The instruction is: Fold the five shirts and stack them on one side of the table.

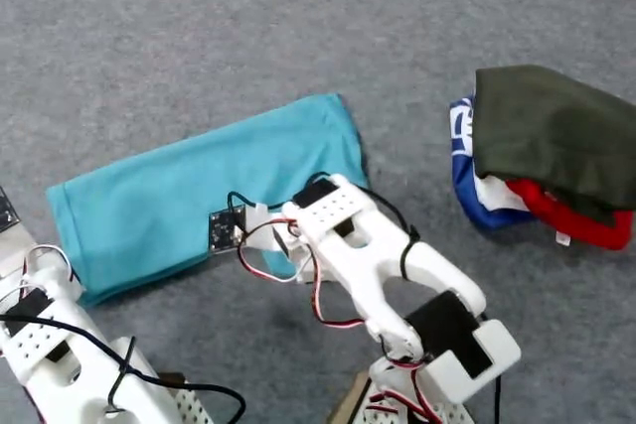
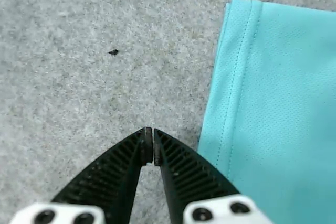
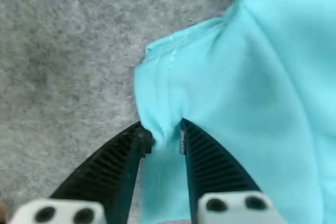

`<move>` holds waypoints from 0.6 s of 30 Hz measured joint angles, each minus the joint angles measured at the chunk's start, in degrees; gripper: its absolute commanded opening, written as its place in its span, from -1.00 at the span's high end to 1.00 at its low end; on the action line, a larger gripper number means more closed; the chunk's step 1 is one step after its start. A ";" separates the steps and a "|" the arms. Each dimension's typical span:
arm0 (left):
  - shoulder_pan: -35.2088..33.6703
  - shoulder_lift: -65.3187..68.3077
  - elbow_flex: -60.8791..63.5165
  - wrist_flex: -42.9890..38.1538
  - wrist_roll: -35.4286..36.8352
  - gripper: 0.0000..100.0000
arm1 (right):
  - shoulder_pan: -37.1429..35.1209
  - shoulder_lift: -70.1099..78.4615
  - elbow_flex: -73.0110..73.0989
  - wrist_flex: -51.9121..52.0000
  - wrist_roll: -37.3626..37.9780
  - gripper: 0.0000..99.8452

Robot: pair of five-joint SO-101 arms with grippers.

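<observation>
**Teal shirt pinched by right gripper; 3 more shirts piled apart**

Grey felt-like table [image 1: 298, 37] w/ 4 shirts and 2 white arms. 1 teal shirt [image 1: 199, 186] lies folded into a long strip, slanting across the table's middle. Well apart, at the table's right side, sits 1 pile of 3: dark green shirt [image 1: 556, 131] on top, blue-and-white shirt [image 1: 465, 181] and red shirt [image 1: 586, 225] poking out beneath. Right gripper [image 3: 163, 132] is clamped on a bunched edge of the teal shirt, fabric caught btwn its 2 black fingers. Left gripper [image 2: 151, 140] is clenched, tips touching, grasping nothing, over bare table just beside the teal shirt's stitched hem.
</observation>
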 measured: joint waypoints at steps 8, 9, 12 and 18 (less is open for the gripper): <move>0.00 0.00 0.00 0.00 -0.35 0.96 | 0.26 3.78 -3.78 0.79 -2.64 1.00; 0.00 0.00 0.00 0.00 -0.35 0.96 | 0.26 4.04 -3.87 0.97 -2.73 1.00; 0.00 0.00 0.00 0.00 -0.35 0.96 | 0.44 4.22 -4.48 1.32 -3.16 1.00; 1.05 0.00 0.00 0.00 -0.35 0.96 | 3.69 5.54 -9.14 6.51 -5.63 1.00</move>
